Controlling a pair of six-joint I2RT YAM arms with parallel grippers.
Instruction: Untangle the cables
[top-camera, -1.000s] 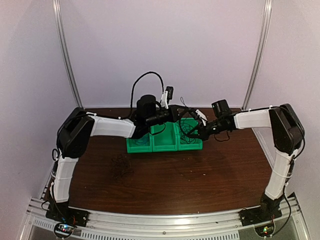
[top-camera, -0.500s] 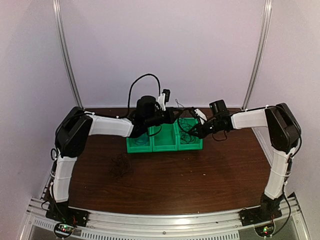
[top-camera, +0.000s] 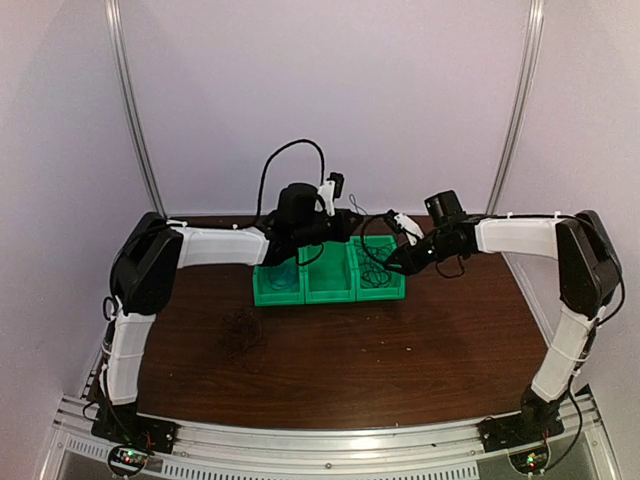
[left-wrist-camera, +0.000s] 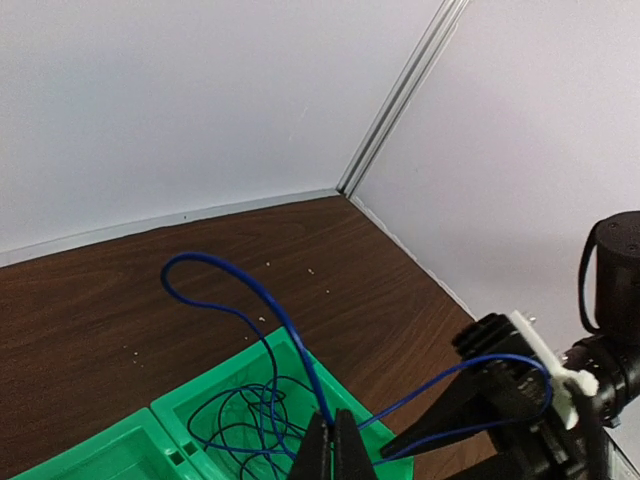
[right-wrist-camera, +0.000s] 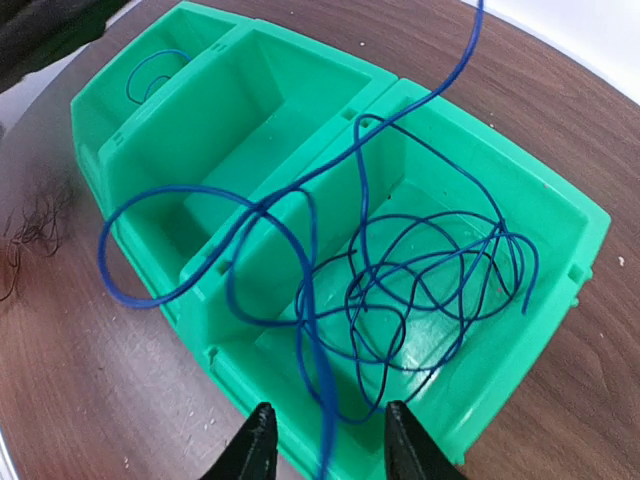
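Observation:
A thin blue cable (right-wrist-camera: 430, 260) lies tangled in the right compartment of the green bin (right-wrist-camera: 560, 260), with loops rising out over the dividers. My left gripper (left-wrist-camera: 332, 445) is shut on a strand of it above the bin (left-wrist-camera: 180, 425) and holds up a tall loop (left-wrist-camera: 270, 310). My right gripper (right-wrist-camera: 328, 445) is open over the bin's near rim, and a blue strand hangs between its jaws. In the top view both grippers, the left (top-camera: 348, 228) and the right (top-camera: 388, 265), meet over the bin's right end (top-camera: 328, 297). A clump of thin black cables (top-camera: 242, 335) lies on the table.
The bin's middle compartment is bare. A short blue piece (right-wrist-camera: 150, 65) lies in its left compartment. The black clump also shows at the left edge of the right wrist view (right-wrist-camera: 30, 225). White walls close the table's back and sides.
Both arms have shifted slightly over the bin. The left wrist has risen a little and the right arm has drawn back to the right, with the blue strand still slack between them.

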